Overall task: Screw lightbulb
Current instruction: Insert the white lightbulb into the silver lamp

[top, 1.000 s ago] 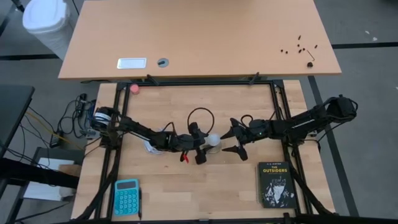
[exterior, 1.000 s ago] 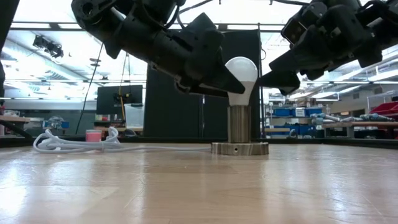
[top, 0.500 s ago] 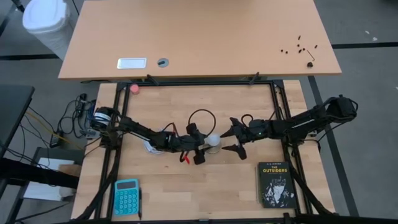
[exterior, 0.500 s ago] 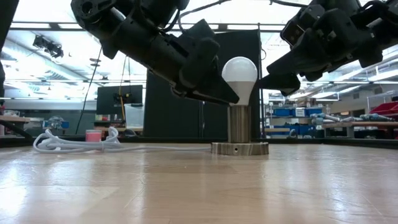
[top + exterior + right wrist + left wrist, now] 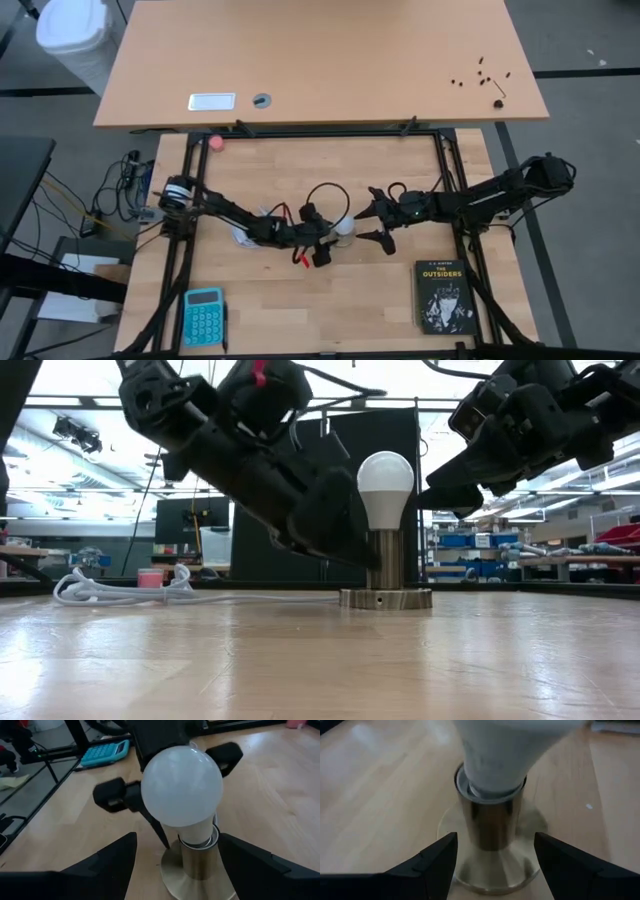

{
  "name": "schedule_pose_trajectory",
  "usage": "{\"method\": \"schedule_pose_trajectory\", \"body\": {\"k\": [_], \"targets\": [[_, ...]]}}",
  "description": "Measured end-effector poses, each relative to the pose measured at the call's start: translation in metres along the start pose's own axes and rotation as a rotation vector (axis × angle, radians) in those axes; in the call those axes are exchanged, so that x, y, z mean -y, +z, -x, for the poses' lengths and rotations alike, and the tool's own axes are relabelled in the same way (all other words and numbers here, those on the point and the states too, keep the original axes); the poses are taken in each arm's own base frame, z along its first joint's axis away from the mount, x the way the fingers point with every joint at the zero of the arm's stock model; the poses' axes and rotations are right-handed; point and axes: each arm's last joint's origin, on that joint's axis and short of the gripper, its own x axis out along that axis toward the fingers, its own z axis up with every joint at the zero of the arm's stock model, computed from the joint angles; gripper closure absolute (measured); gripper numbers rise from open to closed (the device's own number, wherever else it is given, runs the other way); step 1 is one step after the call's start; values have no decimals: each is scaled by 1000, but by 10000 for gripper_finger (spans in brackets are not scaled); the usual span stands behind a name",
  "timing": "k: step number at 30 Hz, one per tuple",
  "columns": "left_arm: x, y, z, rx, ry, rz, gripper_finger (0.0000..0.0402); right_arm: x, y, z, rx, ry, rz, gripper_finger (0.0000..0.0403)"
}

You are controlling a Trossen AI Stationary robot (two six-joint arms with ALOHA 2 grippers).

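Note:
The white lightbulb [image 5: 343, 228] stands upright with its screw base in a round metallic socket [image 5: 385, 568] at mid-table. My left gripper [image 5: 495, 865] comes in from the table's left, slanting down. It is open, with one finger on each side of the socket's barrel [image 5: 492, 825], below the lightbulb's globe [image 5: 505, 750] and apart from both. My right gripper [image 5: 177, 862] hangs open just right of the lightbulb [image 5: 182, 787], at globe height in the low view [image 5: 445, 485], and touches nothing.
The socket's white cord [image 5: 120, 588] lies coiled toward the left. A black book [image 5: 443, 296] lies at the near right and a blue calculator [image 5: 203, 315] at the near left. A pink cylinder [image 5: 215, 142] sits at the far left edge.
My left gripper has sunk from the level of the lightbulb's globe to the socket's barrel and tipped a little further downward, staying open. The lightbulb and socket have not moved.

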Motion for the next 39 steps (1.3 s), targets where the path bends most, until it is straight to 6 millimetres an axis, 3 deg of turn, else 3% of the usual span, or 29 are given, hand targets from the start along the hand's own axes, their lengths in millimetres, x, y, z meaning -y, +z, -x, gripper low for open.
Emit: {"method": "schedule_pose_trajectory", "body": {"k": [19, 29, 39], "targets": [[-2, -6, -15, 80, 46, -37, 135, 0, -1, 0, -13, -3, -15, 112], [-3, -6, -15, 78, 47, -32, 192, 0, 0, 0, 1, -4, -18, 112], [-2, -5, -15, 93, 44, -24, 223, 0, 0, 0, 1, -4, -21, 112]]}}
